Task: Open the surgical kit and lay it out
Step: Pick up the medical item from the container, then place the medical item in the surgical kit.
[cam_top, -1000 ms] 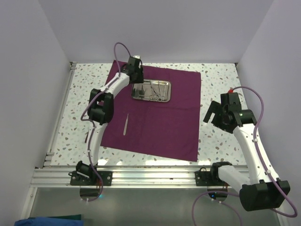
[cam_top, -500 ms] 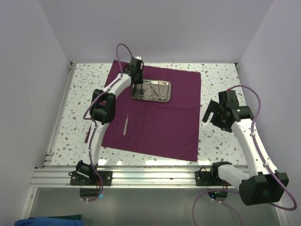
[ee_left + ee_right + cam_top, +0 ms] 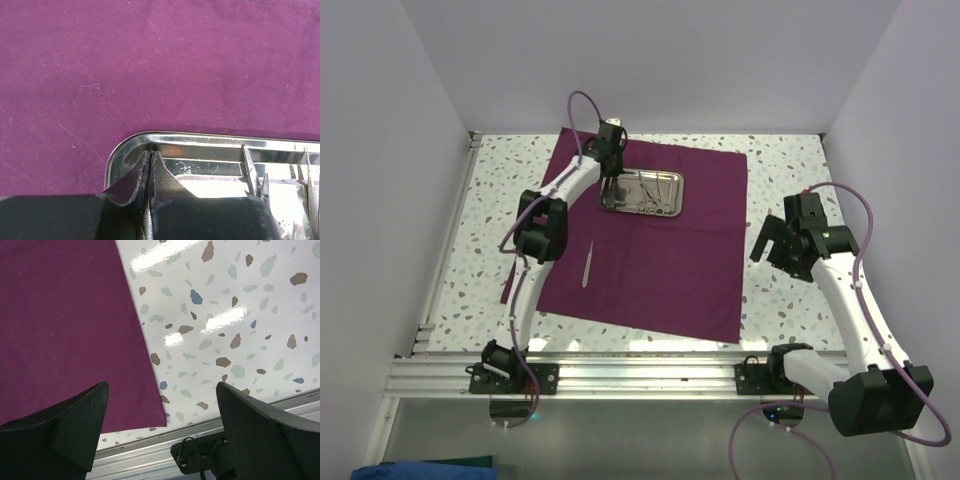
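One pair of tweezers [image 3: 587, 264] lies on the spread purple cloth [image 3: 670, 260], apart from the steel tray [image 3: 200, 139]. The left gripper [image 3: 150, 156] dips into the tray's corner, jaws pinched nearly together. The right gripper [image 3: 161, 386] hovers over the cloth's edge and tabletop [image 3: 240, 315], jaws wide.

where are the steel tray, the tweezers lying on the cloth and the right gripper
steel tray [image 3: 200, 138]: left wrist view, on its shiny rim
tweezers [image 3: 587, 264]: top external view, middle of the shaft
right gripper [image 3: 161, 387]: right wrist view, midway between its open fingertips
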